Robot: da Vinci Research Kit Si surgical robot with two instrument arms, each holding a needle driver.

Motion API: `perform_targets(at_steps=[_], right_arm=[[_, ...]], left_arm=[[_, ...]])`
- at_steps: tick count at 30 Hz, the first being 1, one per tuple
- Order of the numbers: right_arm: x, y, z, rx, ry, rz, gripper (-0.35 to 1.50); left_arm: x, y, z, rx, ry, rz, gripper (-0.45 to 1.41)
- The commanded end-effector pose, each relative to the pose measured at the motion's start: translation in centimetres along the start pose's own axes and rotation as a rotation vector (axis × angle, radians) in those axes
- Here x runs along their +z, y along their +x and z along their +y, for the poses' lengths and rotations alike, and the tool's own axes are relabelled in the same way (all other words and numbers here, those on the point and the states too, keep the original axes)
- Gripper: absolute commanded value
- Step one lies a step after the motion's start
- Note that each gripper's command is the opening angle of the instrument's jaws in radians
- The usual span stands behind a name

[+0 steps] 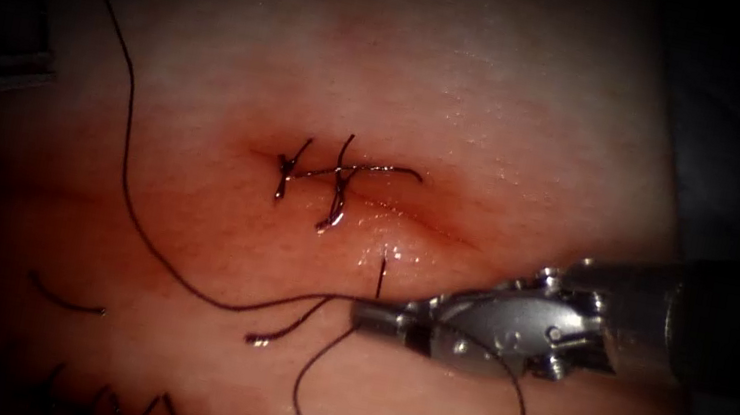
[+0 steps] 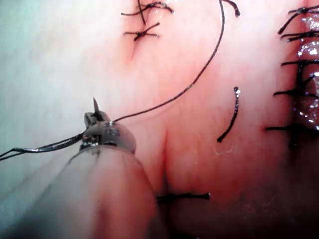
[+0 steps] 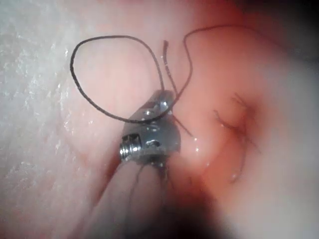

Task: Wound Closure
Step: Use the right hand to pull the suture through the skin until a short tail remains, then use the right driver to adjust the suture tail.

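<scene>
The right tool (image 1: pixel 368 317) grips the thread (image 1: pixel 176 270) with closed jaws below the cut (image 1: pixel 345 178). A short dark piece of thread stands up from the tissue (image 1: pixel 509 110) just above the jaws.

The endoscope looks down on my tissue (image 1: pixel 529 114) from above and in front; both wrist cameras ride close, sharing its stitched cut (image 1: pixel 350 179).

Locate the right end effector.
In the endoscope view the right end effector lies on the tissue just below the right end of the cut, jaws shut on the thread, whose loop curls beneath it.
</scene>
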Motion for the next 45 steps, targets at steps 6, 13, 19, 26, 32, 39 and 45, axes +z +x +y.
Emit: perform_targets(at_steps=[6,13,19,26,32,39,45], right_arm=[[0.02,0.32,-0.35,-0.013,0.02,0.031,-0.35],[-0.03,0.52,-0.47,-0.014,0.034,0.039,-0.35],[-0.02,0.45,-0.38,0.026,-0.035,0.014,0.91],[-0.4,0.22,-0.25,0.086,-0.127,-0.047,1.36],[-1.07,-0.07,-0.03,0.146,-0.233,-0.108,1.48],[-1.57,-0.23,-0.07,0.173,-0.21,-0.175,1.48],[-1.89,-0.39,-0.11,0.502,-0.295,-0.101,1.09]], left_arm=[[0.09,0.0,0.02,0.002,-0.004,0.002,-0.45],[0.11,0.01,0.04,0.003,-0.005,0.002,-0.45],[0.11,0.02,0.05,0.006,-0.011,0.003,-0.45],[0.11,0.02,0.05,0.008,-0.013,0.001,-0.45],[0.11,0.02,0.05,0.008,-0.013,0.001,-0.45],[0.1,0.01,0.05,0.008,-0.014,0.002,-0.45],[0.1,0.02,0.05,0.008,-0.014,0.002,-0.45]])
